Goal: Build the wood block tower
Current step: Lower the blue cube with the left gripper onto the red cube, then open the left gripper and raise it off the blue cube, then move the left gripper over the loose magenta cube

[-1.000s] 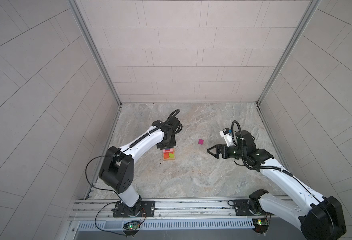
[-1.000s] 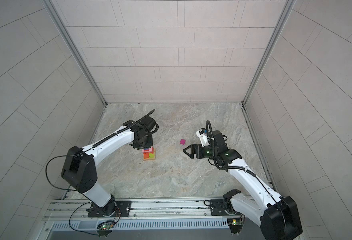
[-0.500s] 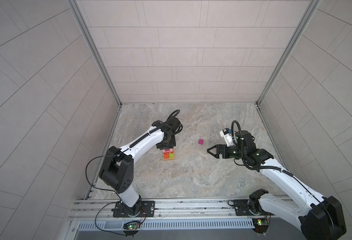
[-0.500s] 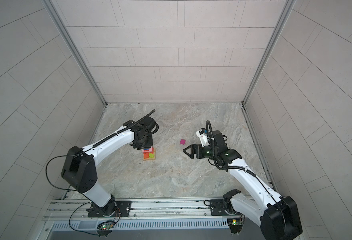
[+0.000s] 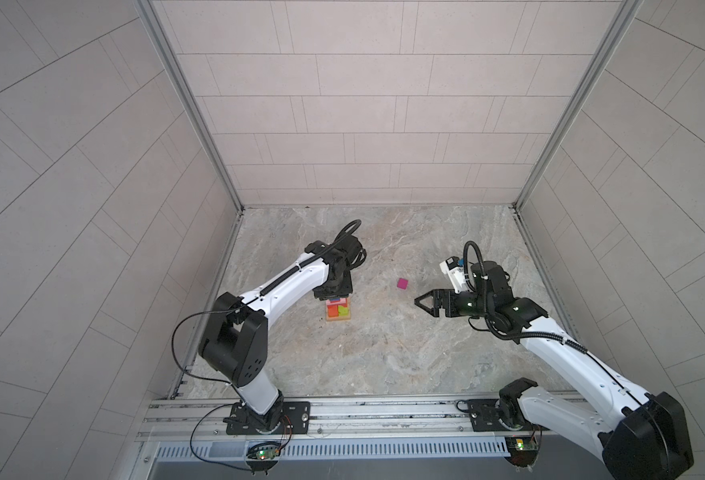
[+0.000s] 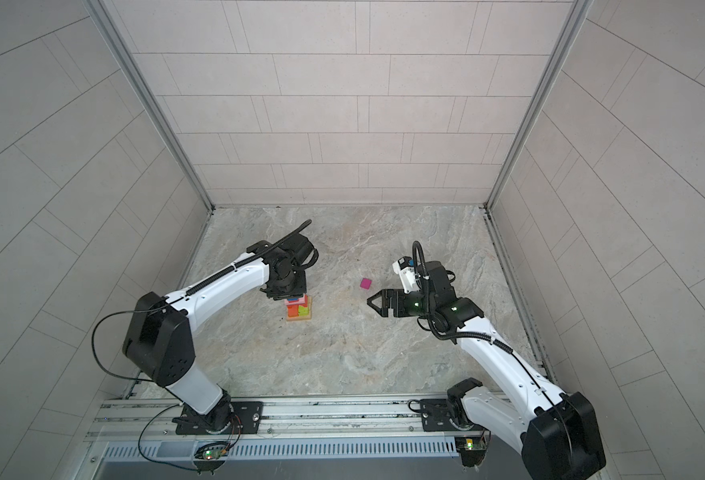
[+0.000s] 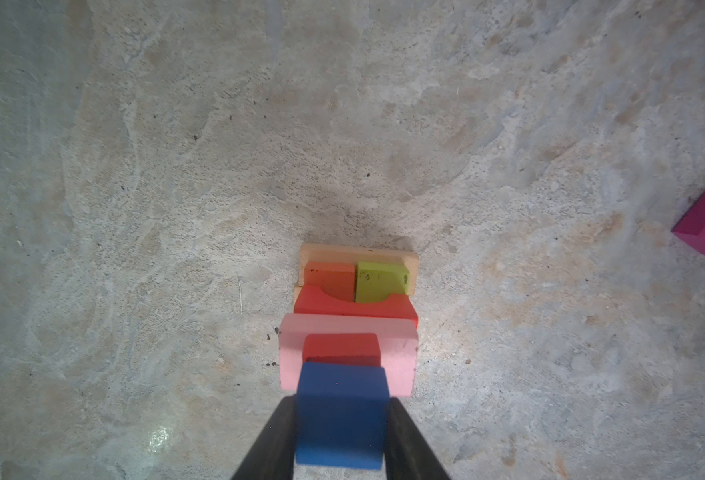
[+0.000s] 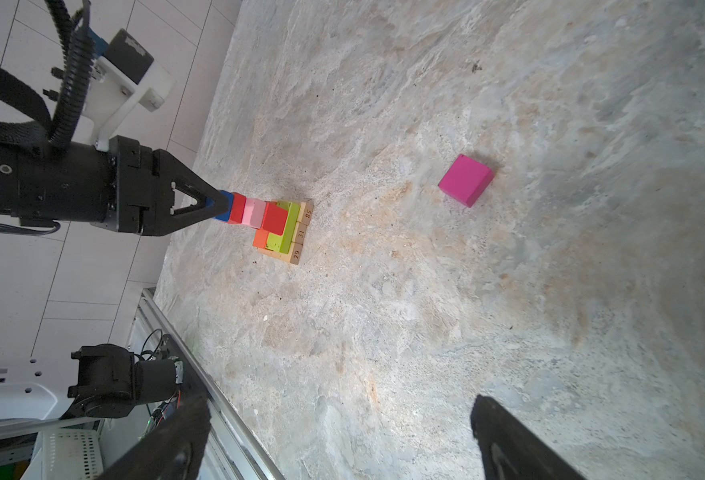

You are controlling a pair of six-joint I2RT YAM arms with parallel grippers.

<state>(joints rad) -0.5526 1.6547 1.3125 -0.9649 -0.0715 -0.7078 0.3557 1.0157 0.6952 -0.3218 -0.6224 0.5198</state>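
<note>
The tower stands left of centre in both top views: tan bars lowest, then an orange oblong beside a lime one, a red arch, a pink oblong and a red cube. On that red cube rests a blue cube. My left gripper points straight down, its fingers against the blue cube's two sides. A magenta cube lies alone on the floor. My right gripper hovers open and empty beside it.
The stone-patterned floor is boxed in by tiled walls at the back and both sides. A metal rail carrying both arm bases runs along the front edge.
</note>
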